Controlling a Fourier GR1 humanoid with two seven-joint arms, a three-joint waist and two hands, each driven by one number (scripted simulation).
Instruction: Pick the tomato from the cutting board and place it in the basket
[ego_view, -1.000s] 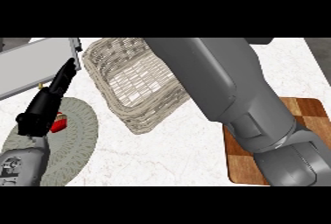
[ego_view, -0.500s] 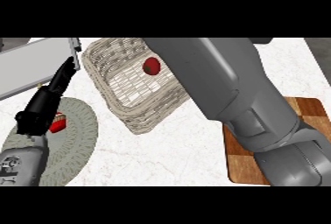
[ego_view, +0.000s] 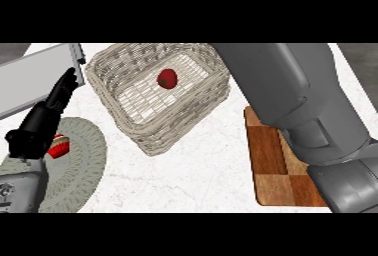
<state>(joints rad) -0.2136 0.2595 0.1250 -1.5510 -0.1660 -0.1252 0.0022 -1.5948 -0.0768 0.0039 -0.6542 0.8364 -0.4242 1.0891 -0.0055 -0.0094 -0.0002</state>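
Right forearm has pulled back since earlier, uncovering the basket (ego_view: 159, 95); the tomato (ego_view: 167, 78) lies inside it, up-right of the left hand (ego_view: 40, 127), already delivered. Left hand rests with fingers straight, spread from nothing. Right hand out of view; cutting board (ego_view: 277, 165) bare.

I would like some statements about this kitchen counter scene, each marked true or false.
1. The small red tomato lies inside the woven wicker basket. True.
2. The wooden checkered cutting board carries the tomato. False: no tomato shows on the board; the tomato is in the basket.
3. The robot's black left hand shows at the view's left, above the round grey woven mat. True.
4. The basket stands on the cutting board. False: it stands on the white marble counter, left of the board.
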